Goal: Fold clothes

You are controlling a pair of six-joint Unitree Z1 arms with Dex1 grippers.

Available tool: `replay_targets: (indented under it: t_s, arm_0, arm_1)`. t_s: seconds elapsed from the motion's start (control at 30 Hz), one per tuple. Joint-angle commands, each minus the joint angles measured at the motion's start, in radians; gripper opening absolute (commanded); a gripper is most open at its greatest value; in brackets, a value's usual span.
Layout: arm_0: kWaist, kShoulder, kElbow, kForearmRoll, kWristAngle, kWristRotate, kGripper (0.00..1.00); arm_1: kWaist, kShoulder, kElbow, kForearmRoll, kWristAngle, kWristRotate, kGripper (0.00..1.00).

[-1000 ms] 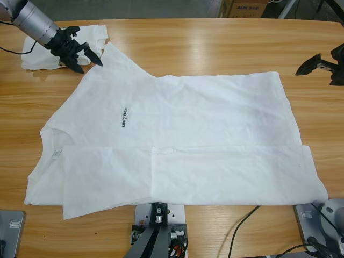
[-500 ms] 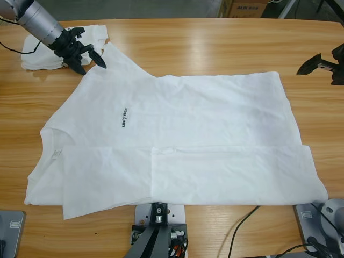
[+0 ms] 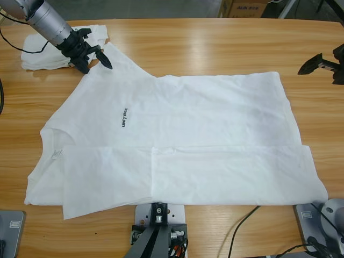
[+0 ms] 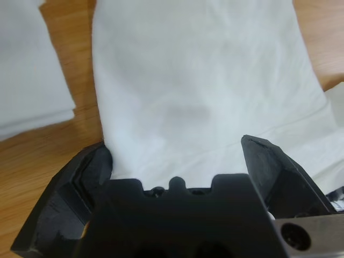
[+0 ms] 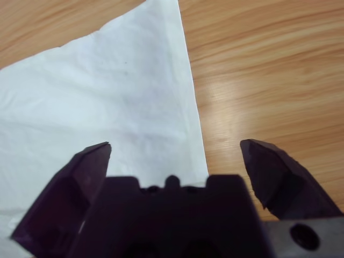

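Bench [image 3: 215, 48]: wood, visible grain, smooth with a soft sheen where light falls. T-shirt [image 3: 204, 123]: thin white cloth, matt, lightly creased, small black print on chest. Folded bundle [image 3: 40, 56]: same white matt cloth. Left end effector [image 3: 94, 58]: black matt plastic-looking jaws. Left arm [image 3: 45, 19]: silver-grey metal, satin finish.

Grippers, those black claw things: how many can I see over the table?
2. The left gripper hangs over the spread T-shirt's far-left sleeve, beside the folded bundle; the right gripper is at the right edge.
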Motion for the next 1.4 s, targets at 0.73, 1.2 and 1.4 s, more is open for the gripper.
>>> replay_targets:
  t_s: [0.73, 1.2, 1.4]
  arm_0:
    - [-0.003, 0.098, -0.080, 0.048, 0.042, -0.056, 0.924]
    - [-0.085, 0.131, -0.095, 0.079, 0.210, -0.120, 0.900]
    - [-0.063, 0.141, -0.166, 0.079, 0.131, -0.138, 0.876]
  arm_1:
    - [-0.022, -0.001, 0.016, -0.019, -0.017, -0.018, 0.982]
    - [-0.035, -0.011, 0.048, -0.035, -0.033, -0.020, 0.982]
    - [-0.036, -0.013, 0.059, -0.042, -0.031, -0.019, 0.982]
